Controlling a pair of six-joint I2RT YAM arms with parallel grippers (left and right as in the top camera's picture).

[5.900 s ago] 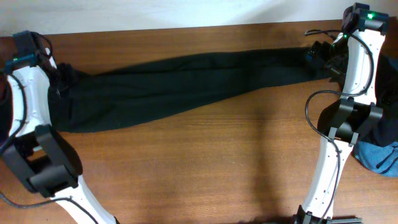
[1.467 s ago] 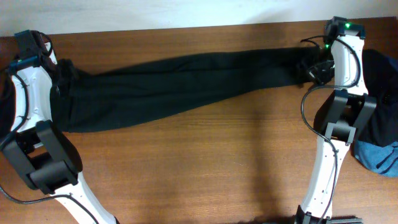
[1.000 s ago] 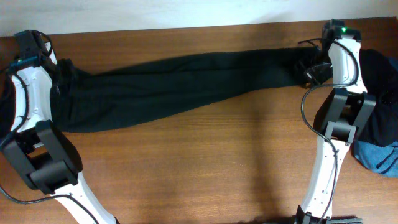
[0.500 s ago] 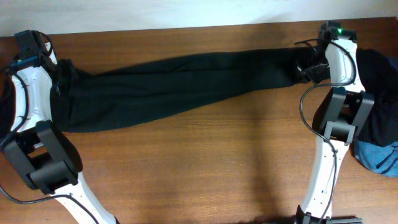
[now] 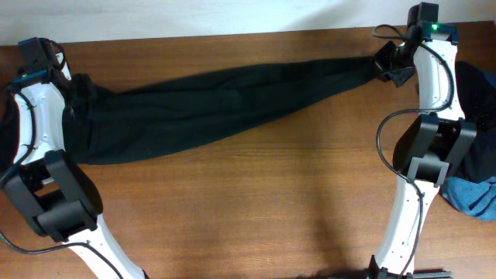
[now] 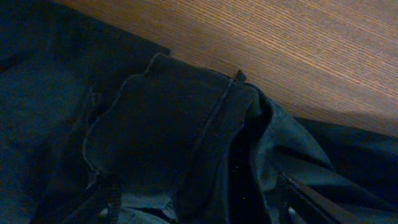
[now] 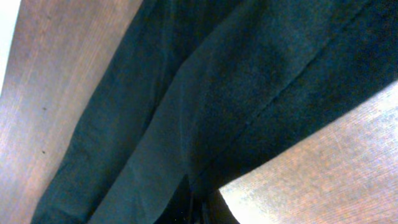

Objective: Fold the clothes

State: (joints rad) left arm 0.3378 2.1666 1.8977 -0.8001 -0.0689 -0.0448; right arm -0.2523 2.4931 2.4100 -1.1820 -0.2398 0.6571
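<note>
Whereas overhead shows whole trousers (image 5: 217, 105), left wrist shows a pocket (image 6: 168, 124).

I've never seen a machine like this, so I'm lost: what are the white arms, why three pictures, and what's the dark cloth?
They are a left robot arm and a right robot arm at a wooden table. One picture looks down from above; the other two come from a camera on each wrist. A long pair of black trousers lies stretched across the table. The right tool is shut on their narrow end; the left tool stands open over the wider end. At the right edge lie another dark garment and a blue piece.
</note>
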